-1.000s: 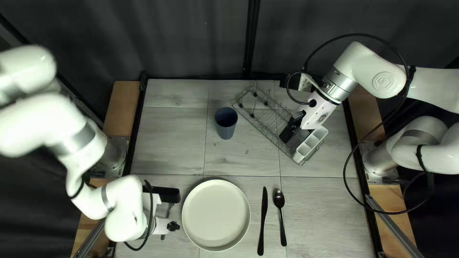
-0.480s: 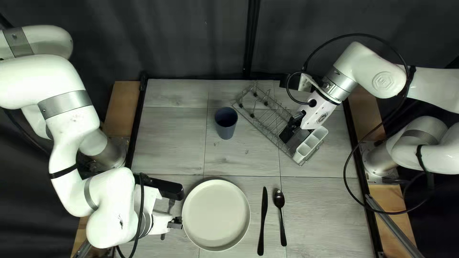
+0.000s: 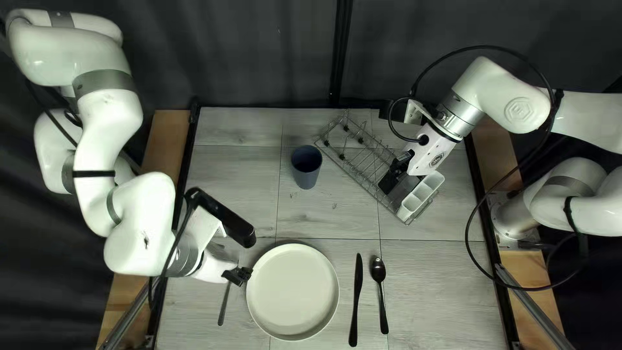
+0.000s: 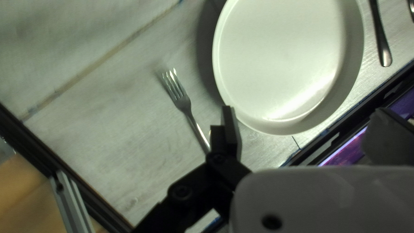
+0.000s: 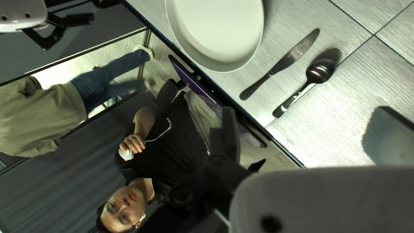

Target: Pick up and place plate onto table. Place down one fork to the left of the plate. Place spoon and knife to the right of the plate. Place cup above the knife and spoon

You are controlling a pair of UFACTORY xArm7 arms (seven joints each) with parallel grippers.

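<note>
The left gripper (image 3: 238,277) hangs wide open and empty above the table (image 3: 233,194). The fork (image 3: 224,307) lies flat at its seven o'clock in the top left view, touching neither finger, just beside the plate (image 3: 292,291) at nine o'clock.

Bright overhead light; the plate (image 4: 284,64) shows a glare streak and shadows softly toward the fork (image 4: 181,97) (slightly blurred).
</note>
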